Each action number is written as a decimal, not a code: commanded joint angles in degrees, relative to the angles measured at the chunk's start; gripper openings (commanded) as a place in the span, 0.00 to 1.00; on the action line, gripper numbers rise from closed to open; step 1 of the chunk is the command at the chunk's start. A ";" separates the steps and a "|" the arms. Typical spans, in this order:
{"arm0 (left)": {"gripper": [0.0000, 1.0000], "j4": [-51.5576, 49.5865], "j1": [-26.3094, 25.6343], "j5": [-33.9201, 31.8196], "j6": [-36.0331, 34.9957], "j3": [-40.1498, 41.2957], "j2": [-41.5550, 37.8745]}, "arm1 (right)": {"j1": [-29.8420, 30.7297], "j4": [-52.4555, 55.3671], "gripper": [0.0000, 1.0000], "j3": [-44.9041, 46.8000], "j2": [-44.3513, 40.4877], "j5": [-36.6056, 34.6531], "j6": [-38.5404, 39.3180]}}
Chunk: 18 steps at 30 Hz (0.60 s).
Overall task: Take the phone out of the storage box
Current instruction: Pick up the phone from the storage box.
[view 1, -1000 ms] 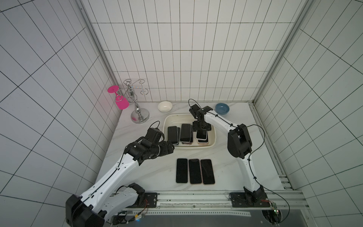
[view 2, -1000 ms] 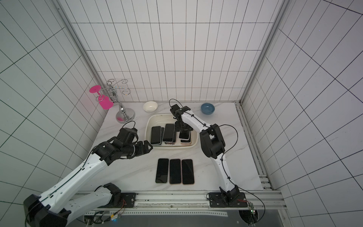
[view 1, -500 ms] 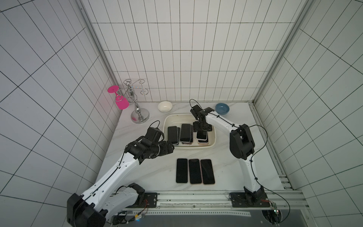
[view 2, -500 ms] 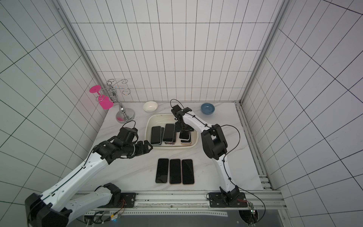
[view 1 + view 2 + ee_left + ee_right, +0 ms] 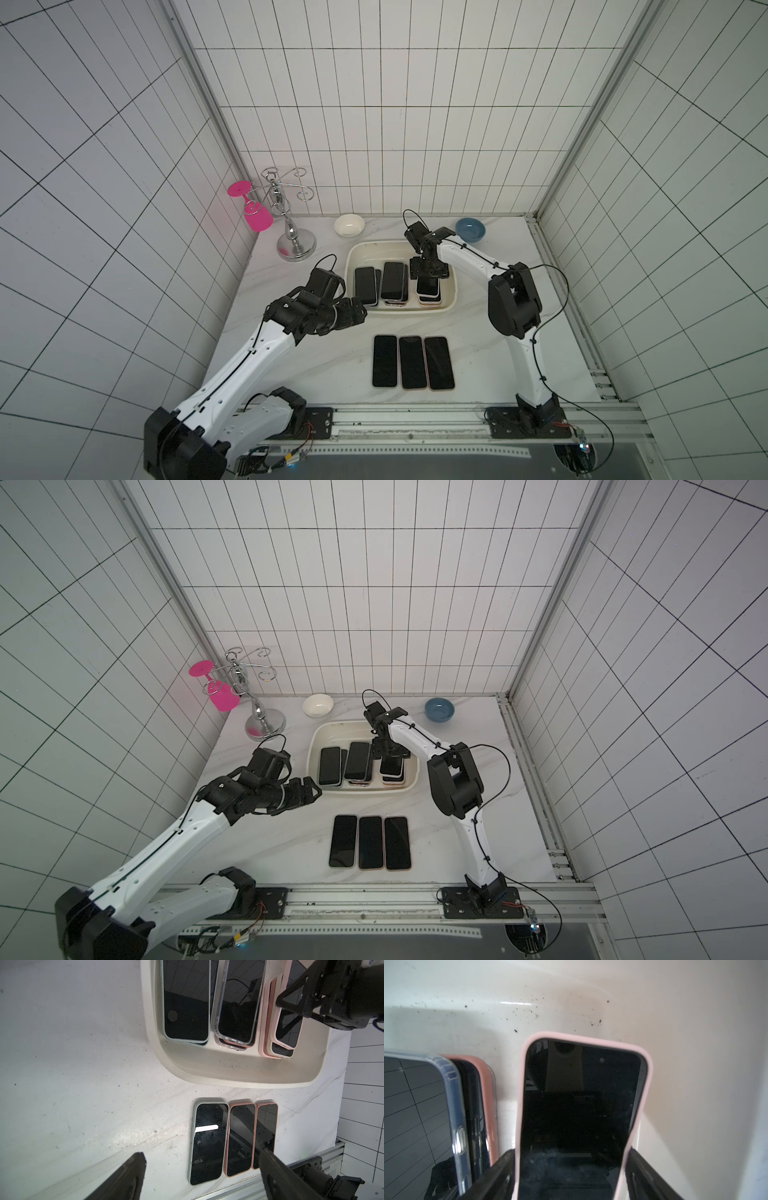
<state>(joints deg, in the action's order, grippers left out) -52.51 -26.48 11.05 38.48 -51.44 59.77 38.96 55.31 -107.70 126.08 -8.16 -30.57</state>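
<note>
In a top view, the right gripper (image 5: 429,272) reaches down into the storage box (image 5: 405,311). The left gripper (image 5: 360,318) hovers just outside the storage box's near corner.

In the left wrist view, the left gripper (image 5: 201,1152) is spread wide and holds nothing.

In the right wrist view, the right gripper (image 5: 571,1152) clasps the pink-cased phone (image 5: 581,1115) by its long edges, inside the storage box (image 5: 675,1043).

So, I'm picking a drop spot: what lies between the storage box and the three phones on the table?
Only bare tabletop lies between the storage box and the row of three phones; the left wrist view shows it best.
</note>
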 commanded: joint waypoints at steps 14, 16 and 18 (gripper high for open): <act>0.90 22.62 1.58 9.84 2.49 -1.72 7.82 | -0.73 5.39 0.52 1.18 -7.48 4.88 5.00; 0.90 25.92 3.03 10.85 5.03 -2.29 11.14 | -0.56 5.38 0.52 2.10 -8.50 5.09 5.46; 0.90 29.76 5.04 14.11 7.18 -3.04 14.76 | -0.55 5.30 0.52 3.18 -9.64 5.16 5.92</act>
<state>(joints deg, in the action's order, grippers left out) -31.66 -23.57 20.53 42.30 -52.64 71.48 38.59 58.94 -106.39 120.64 -3.64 -26.06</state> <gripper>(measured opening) 0.898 0.771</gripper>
